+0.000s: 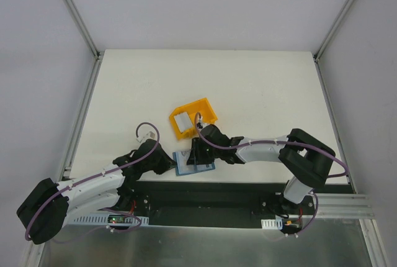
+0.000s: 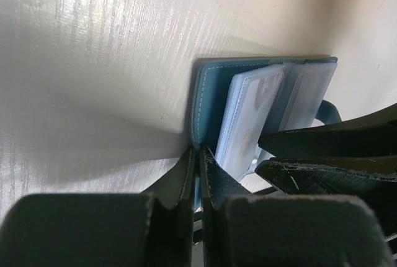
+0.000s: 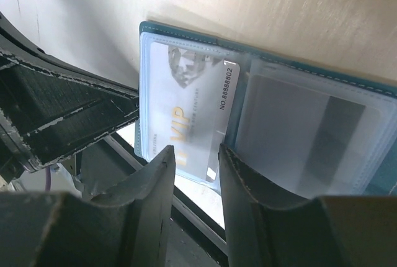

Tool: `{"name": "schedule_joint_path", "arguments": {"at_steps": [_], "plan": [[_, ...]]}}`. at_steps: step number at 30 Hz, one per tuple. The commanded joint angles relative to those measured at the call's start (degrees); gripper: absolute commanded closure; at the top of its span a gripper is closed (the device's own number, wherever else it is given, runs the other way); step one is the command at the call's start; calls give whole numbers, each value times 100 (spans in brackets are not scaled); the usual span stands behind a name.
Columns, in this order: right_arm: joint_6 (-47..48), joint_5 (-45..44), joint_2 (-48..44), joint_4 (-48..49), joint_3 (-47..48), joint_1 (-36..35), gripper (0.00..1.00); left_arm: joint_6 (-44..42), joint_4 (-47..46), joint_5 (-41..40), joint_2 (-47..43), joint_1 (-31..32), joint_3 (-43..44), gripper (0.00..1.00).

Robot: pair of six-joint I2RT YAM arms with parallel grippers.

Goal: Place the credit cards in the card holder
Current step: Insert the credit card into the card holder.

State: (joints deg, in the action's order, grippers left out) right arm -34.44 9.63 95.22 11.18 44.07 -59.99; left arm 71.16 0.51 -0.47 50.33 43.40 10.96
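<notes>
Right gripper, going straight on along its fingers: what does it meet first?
The pale VIP card lying in the open card holder. The card's near edge sits right ahead of the right gripper, between its parted fingers. How much gap remains is unclear from the wrist view.

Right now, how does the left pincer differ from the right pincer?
The left pincer is shut on the card holder; the right pincer stands open, gripping nothing. The left pincer is at the cover edge; the right pincer faces the pocketed credit card. Both are black.
</notes>
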Motion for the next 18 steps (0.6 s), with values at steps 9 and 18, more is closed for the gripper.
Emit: {"name": "schedule_joint_path", "arguments": {"at_steps": [9,18], "plan": [[262,179,49,33,312,-127,66,-111,432,-41,135,-51,-68,100],[341,303,-4,244,347,-136,69,-146,432,-32,170,-51,-33,100]]}}
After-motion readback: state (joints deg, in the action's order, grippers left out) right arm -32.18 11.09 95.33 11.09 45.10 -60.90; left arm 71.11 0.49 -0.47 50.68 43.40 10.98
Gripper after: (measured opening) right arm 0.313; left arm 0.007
